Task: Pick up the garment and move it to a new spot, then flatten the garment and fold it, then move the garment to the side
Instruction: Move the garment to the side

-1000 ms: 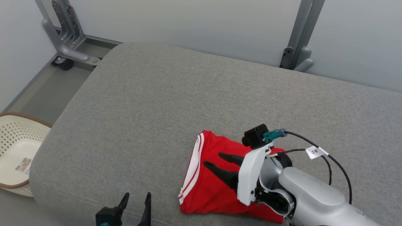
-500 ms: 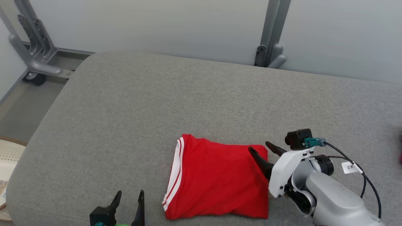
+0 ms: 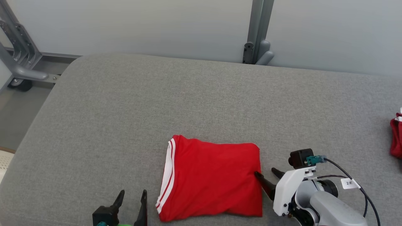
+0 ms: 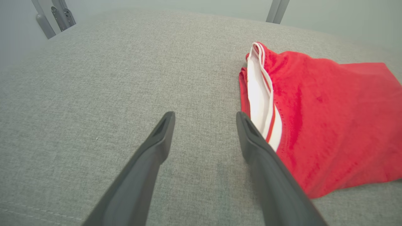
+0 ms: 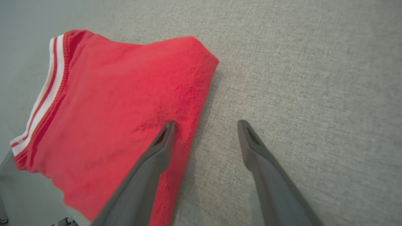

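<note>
On the near half of the grey fabric cushion [image 3: 194,103], the folded red cloth garment with white stripes [image 3: 213,182] is lying flat as a roughly square packet; its striped band is running down its left edge, and its near edge is sitting close to the cushion's front rim; we are holding our left gripper [image 3: 133,192] low at the cushion's front, just left of the striped band, with its two long dark fingers spread wide; in the left wrist view the finger nearer the garment is standing just beside the white stripes, though we cannot tell whether it is touching them; we are holding our right gripper [image 3: 264,171] at the garment's right edge, its fingers likewise standing wide apart; in the right wrist view one finger is lying across the red cloth by that edge while the other is hovering over bare cushion; whether the first is pressing on the cloth we cannot tell; at the head view's right edge a second piece of red cloth [image 3: 396,138] is resting on the cushion, well apart from the folded garment; behind the cushion a grey metal post [image 3: 258,31] is rising against a pale wall panel [image 3: 141,25].
</note>
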You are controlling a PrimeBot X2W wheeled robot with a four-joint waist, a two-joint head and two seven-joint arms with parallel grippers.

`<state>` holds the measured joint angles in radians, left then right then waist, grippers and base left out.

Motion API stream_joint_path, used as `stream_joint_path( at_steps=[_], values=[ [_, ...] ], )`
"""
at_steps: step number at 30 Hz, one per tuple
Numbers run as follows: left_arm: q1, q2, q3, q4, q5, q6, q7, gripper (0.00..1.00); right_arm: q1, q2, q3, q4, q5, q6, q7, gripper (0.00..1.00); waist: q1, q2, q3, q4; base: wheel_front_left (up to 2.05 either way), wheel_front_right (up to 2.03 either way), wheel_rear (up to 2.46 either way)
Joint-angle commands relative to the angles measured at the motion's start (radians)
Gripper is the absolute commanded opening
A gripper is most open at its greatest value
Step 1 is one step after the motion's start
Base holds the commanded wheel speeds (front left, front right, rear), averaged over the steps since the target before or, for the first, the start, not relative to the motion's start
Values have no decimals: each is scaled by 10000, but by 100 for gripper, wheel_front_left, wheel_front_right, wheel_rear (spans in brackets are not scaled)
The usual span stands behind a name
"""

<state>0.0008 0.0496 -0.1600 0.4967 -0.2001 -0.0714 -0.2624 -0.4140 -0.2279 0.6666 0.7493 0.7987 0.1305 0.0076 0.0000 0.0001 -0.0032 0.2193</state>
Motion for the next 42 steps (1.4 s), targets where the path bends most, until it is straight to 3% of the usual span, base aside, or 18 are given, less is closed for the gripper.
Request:
stream_joint_path(
  at_steps=[1,18,19,20,21,33,42],
  values=[
    [-50,25,-15,6,-47,-10,-25,100,153,52,-27,-41,136,0,228,100,0,-1,61,103,0,0,0],
    [-210,25,-138,-41,-180,61,-25,100,199,570,-248,-140,666,0,1130,99,0,-1,390,524,0,0,0],
    [-214,25,-148,-41,-182,65,-25,100,196,583,-226,-132,691,0,1148,48,0,-1,403,531,0,0,0],
    [-234,25,-154,-43,-184,71,-25,100,188,589,-200,-117,700,0,1166,20,0,-1,415,538,0,0,0],
    [-259,25,-160,-51,-183,73,-25,100,173,594,-195,-97,711,0,1149,0,0,-1,426,544,0,0,0],
    [-360,23,-187,-266,-81,-29,-25,100,-181,306,-668,397,362,-11,185,0,0,-1,246,62,0,0,0],
    [-328,23,-144,-531,-35,-62,-25,100,-56,286,-1019,813,285,-9,-246,0,0,-1,72,-1808,0,0,0]
  ],
)
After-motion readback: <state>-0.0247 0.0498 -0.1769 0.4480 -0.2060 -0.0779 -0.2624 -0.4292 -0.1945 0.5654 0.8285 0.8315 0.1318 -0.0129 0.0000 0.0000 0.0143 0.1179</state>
